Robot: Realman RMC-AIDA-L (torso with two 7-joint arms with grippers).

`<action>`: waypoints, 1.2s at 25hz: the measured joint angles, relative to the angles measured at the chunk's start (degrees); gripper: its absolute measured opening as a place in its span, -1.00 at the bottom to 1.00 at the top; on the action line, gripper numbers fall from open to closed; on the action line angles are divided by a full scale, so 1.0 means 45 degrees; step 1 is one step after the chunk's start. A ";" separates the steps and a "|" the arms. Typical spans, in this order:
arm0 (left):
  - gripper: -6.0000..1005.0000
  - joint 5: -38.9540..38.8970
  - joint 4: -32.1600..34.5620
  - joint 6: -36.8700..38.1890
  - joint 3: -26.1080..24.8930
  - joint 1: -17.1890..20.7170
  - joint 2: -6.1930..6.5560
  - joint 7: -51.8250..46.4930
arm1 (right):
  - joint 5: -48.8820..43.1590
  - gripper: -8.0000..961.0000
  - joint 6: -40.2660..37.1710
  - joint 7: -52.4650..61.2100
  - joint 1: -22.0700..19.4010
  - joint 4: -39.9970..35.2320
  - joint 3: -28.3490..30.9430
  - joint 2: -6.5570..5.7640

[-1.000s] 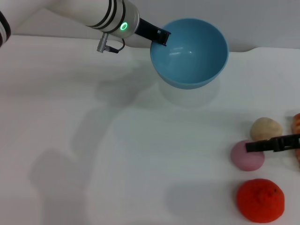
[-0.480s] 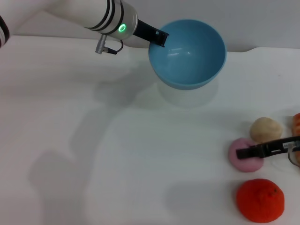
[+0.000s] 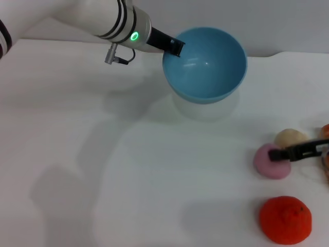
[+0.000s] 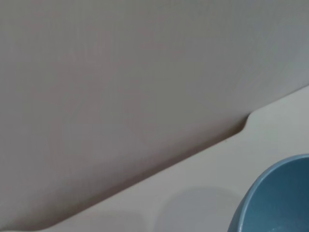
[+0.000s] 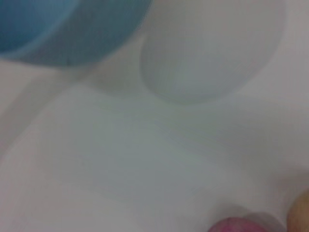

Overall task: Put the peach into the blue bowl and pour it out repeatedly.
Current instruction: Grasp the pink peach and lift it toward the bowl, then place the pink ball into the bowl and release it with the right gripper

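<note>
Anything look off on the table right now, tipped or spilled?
The blue bowl is tilted and held off the table by the left pincer at its rim, and is empty. The peach sits on the table at the right pincer. Nothing spilled.

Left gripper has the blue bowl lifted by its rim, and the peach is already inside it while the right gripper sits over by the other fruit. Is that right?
Not quite. The blue bowl is empty in the head view. The peach is on the table, with the right gripper at it beside the beige ball. The left gripper does hold the bowl's rim, raised.
</note>
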 joint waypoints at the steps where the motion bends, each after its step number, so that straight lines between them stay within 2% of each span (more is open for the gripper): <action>1: -0.99 -0.0014 -0.0001 -0.0001 0.0091 0.0021 0.0000 -0.0005 | 0.0230 -0.59 -0.0272 -0.0001 -0.0082 -0.0374 -0.0019 0.0000; 5: -0.99 -0.0057 -0.0007 -0.0055 0.0848 0.0084 -0.0012 -0.0048 | 0.1315 -0.73 -0.1897 0.0025 -0.0368 -0.2481 -0.0012 -0.0036; 9: -0.99 -0.0210 -0.0013 -0.0062 0.1545 0.0086 -0.0080 -0.0082 | 0.2189 -0.84 -0.4190 0.1061 -0.0347 -0.5788 -0.0030 -0.0070; 12: -0.99 -0.0718 -0.0016 -0.0240 0.2205 0.0062 -0.0099 -0.0088 | 0.2301 -0.89 -0.4596 0.1847 -0.0218 -0.7406 -0.0449 -0.0032; 15: -0.99 -0.1030 -0.0025 -0.0564 0.2630 0.0085 -0.0100 -0.0091 | 0.2382 -0.89 -0.4403 0.2049 0.0090 -0.7349 -0.0822 -0.0028; 18: -0.99 -0.1221 -0.0063 -0.0661 0.2866 0.0094 -0.0098 -0.0092 | 0.2449 -0.90 -0.3943 0.1990 0.0506 -0.6381 -0.1174 -0.0027; 23: -0.99 -0.1542 -0.0074 -0.0726 0.2986 0.0095 -0.0098 -0.0074 | 0.2502 -0.84 -0.2275 0.1762 0.0587 -0.5477 -0.2240 -0.0002; 30: -0.99 -0.1575 -0.0116 -0.0806 0.3002 0.0195 -0.0098 -0.0024 | 0.2549 -0.45 -0.1660 0.1614 0.0532 -0.5398 -0.2536 0.0012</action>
